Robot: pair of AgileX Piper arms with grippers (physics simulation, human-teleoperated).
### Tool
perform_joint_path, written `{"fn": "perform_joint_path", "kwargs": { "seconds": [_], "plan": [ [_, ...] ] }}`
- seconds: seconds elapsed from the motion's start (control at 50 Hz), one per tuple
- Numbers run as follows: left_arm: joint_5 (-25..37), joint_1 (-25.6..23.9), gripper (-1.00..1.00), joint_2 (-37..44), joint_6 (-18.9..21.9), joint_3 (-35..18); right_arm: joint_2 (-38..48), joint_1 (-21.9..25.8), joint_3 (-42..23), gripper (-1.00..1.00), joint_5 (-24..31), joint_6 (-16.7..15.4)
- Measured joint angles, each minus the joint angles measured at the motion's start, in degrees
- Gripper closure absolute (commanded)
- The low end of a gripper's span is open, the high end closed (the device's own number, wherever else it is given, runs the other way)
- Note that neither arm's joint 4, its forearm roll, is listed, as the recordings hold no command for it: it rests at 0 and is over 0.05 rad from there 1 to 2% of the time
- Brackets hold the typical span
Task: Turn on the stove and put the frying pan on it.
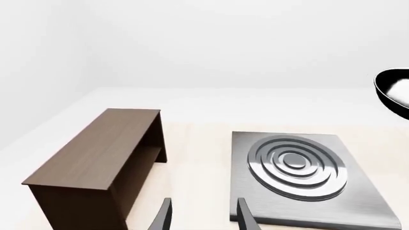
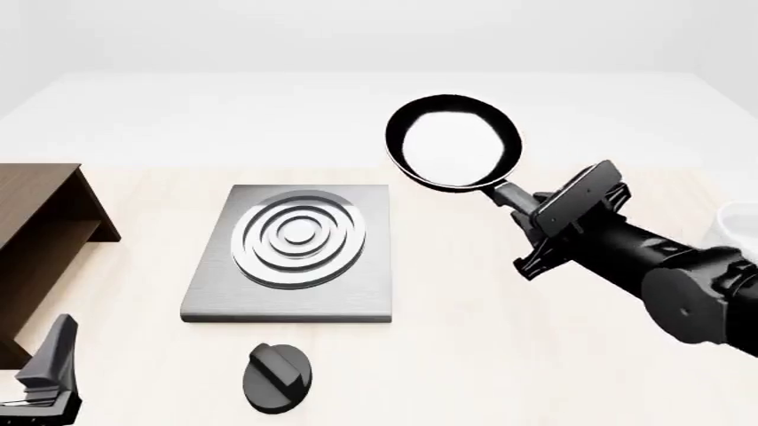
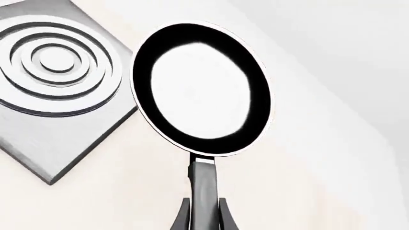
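Observation:
The stove [image 2: 296,253] is a flat grey slab with concentric silver rings, at the table's middle left; it also shows in the left wrist view [image 1: 300,172] and the right wrist view [image 3: 57,72]. Its round black knob [image 2: 279,379] lies in front of it. My right gripper [image 2: 521,206] is shut on the handle of the frying pan [image 2: 454,144], holding it in the air to the right of and beyond the stove; the pan also shows in the right wrist view [image 3: 201,91]. My left gripper [image 1: 203,215] is open and empty, low at the near left.
A brown wooden cabinet [image 2: 35,240] stands at the left edge, beside the stove; it also shows in the left wrist view [image 1: 102,163]. A pale object [image 2: 740,226] is partly visible at the right edge behind my right arm.

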Motion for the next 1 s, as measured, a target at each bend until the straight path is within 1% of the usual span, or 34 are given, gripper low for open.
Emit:
{"fn": "perform_joint_path", "kwargs": {
  "seconds": [0.24, 0.5, 0.62, 0.76, 1.0],
  "plan": [
    [-0.3, -0.2, -1.00, 0.0, -0.5, 0.3, 8.5, 7.8, -9.1, 1.00, 0.5, -1.5],
    [-0.3, -0.2, -1.00, 0.0, -1.4, 0.6, 18.6, 15.1, -15.9, 1.00, -1.4, -1.3],
    [-0.3, -0.2, -1.00, 0.0, -1.7, 0.6, 22.7, 17.8, -18.3, 1.00, -2.1, -1.0],
    [-0.2, -0.1, -1.00, 0.0, -2.0, 0.7, 26.2, 19.9, -20.3, 1.00, -2.7, -0.4],
    [-0.1, 0.0, -1.00, 0.0, -2.4, 0.7, 30.7, 22.6, -20.8, 1.00, -4.7, 0.6]
  ]
}}
